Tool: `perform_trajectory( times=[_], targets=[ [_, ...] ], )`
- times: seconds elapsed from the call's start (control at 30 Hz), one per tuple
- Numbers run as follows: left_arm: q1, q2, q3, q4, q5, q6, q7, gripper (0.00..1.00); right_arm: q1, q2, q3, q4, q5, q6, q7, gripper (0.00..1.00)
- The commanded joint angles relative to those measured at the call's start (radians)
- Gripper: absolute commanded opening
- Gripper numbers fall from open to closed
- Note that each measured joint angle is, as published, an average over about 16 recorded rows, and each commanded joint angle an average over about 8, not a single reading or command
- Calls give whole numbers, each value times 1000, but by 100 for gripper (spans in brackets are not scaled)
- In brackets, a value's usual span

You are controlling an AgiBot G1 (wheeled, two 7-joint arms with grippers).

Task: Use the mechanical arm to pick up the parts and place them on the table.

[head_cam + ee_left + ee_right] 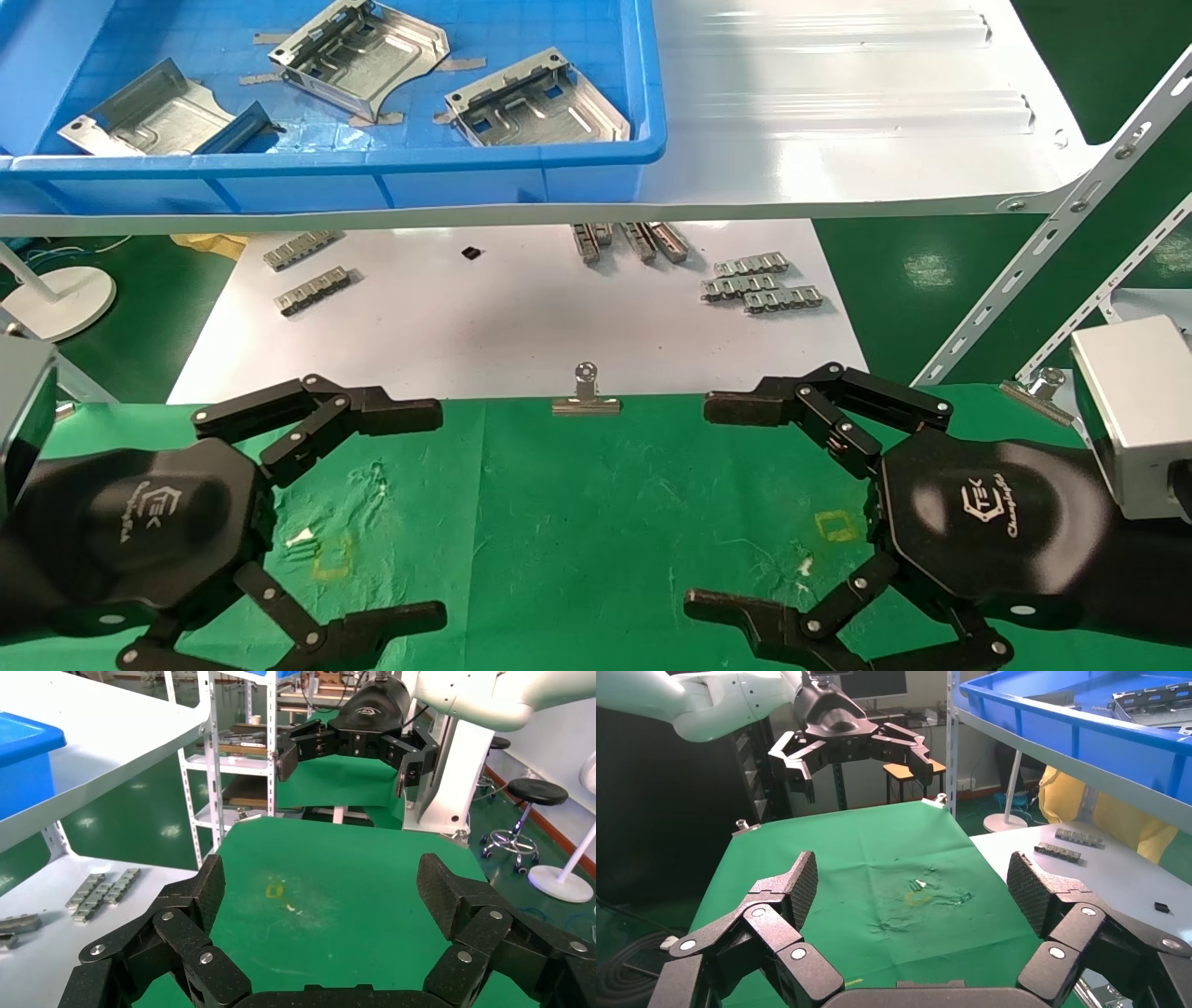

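Three silver sheet-metal parts lie in a blue bin point(521, 172) on the white shelf: one at the left point(154, 121), one in the middle point(358, 56), one at the right point(535, 102). My left gripper point(438, 513) is open and empty above the green cloth table point(577, 522) at the near left. My right gripper point(698, 508) is open and empty above the cloth at the near right. The two grippers face each other. In the left wrist view the left gripper point(320, 885) spans bare cloth; in the right wrist view the right gripper point(912, 881) does the same.
The white shelf point(838, 112) overhangs a matte white sheet point(503, 317) holding small grey toothed strips point(759, 284). A binder clip point(585, 396) pins the cloth's far edge. Yellow square marks point(835, 527) sit on the cloth. A slotted shelf brace point(1052, 233) slants at the right.
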Motion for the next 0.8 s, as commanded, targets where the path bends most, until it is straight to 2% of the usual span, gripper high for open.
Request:
perform_trajectory(
  times=[0.03, 0.8],
  targets=[
    [0, 0, 0, 0, 0, 0, 0, 100, 0, 0, 0, 0, 0, 0, 0, 100],
    [0, 0, 0, 0, 0, 0, 0, 100, 0, 0, 0, 0, 0, 0, 0, 100]
  ],
)
